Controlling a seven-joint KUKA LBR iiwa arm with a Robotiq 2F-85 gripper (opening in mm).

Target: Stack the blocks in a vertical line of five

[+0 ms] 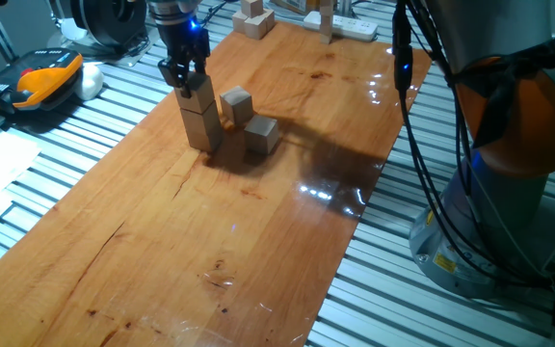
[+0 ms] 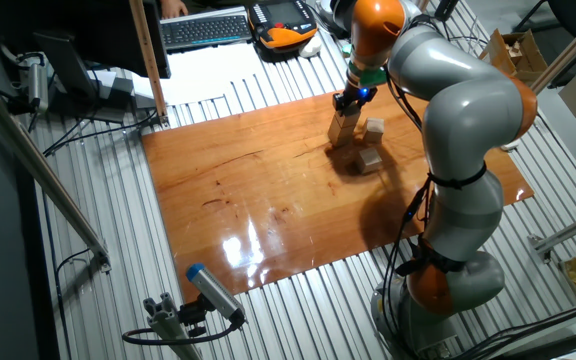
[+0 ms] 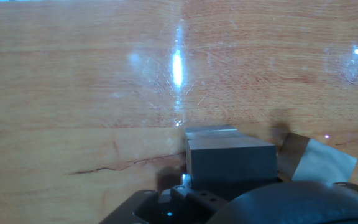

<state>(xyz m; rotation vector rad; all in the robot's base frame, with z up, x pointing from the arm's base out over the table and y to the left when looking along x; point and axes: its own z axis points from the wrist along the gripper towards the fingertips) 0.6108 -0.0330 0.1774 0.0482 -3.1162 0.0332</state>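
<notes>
A robot gripper (image 1: 187, 79) is clamped on the top block (image 1: 198, 91) of a stack (image 1: 201, 118) about 3 high on the wooden board (image 1: 162, 241), with 2 loose blocks (image 1: 251, 122) just beside it, apparently leaving those 2 to add.

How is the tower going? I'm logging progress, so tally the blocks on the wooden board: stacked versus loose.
Stacked blocks: 3, the top one between the fingers of the gripper
Loose blocks: 2, beside the stack
Total: 5, plus the small pile at the board's far corner
</notes>
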